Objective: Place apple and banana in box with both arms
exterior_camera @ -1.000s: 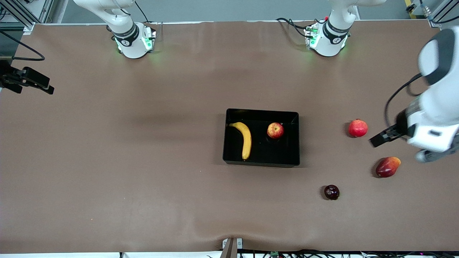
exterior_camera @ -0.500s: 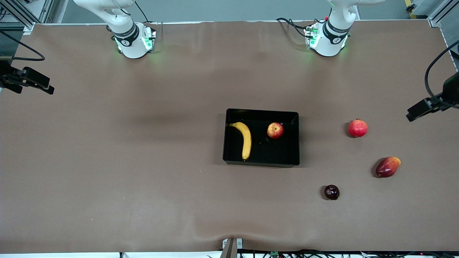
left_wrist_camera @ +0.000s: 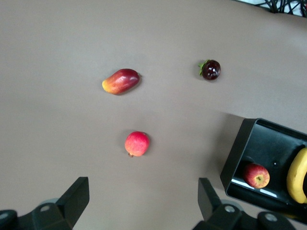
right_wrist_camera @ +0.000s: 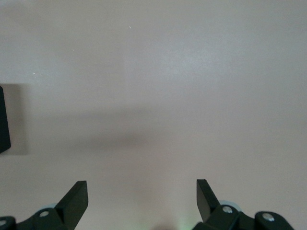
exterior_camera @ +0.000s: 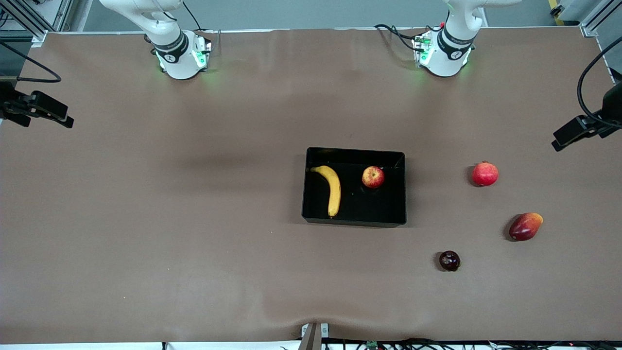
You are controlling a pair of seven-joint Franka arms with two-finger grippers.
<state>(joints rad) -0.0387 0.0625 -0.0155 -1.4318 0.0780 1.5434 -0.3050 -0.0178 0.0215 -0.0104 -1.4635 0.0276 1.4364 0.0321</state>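
We see the left gripper [exterior_camera: 559, 142] pull up and away to the desk's edge, fingers spread, empty — right gripper [right_wrist_camera: 142, 201] waits, spread too. Banana [exterior_camera: 332, 188] and apple [exterior_camera: 373, 177] lie in the box [exterior_camera: 354, 221] — task looks done.

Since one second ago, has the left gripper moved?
Yes. The left gripper, open, has withdrawn from beside the pomegranate toward the table's edge at its own end.
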